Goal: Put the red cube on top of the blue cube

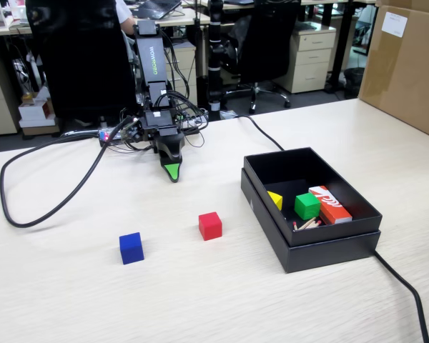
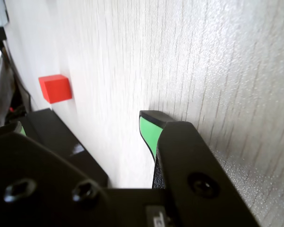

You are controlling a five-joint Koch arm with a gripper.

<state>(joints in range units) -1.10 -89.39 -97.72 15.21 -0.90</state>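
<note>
Red cube sits on the pale worktop just below centre of the fixed view, alone, nothing touching it; in the wrist view it shows at the upper left. Blue cube lies lower left of it in the fixed view, near but clearly apart, also free-standing. Both look like small solid blocks, rigid, probably light; flat smooth faces, so likely a bit slick. Best taken by two opposite side faces, around mid-height, leaving the bottom face clear for setting down on the blue one. The black open box at right holds a green cube, a yellow piece and a red-and-white carton; none of these are wanted. End effector hangs above centre of the fixed view, green tip down close to the worktop, well back from both cubes. It holds nothing. Only one green-lined tip reads clearly in either view, so I cannot tell whether it is spread or pressed together.
</note>
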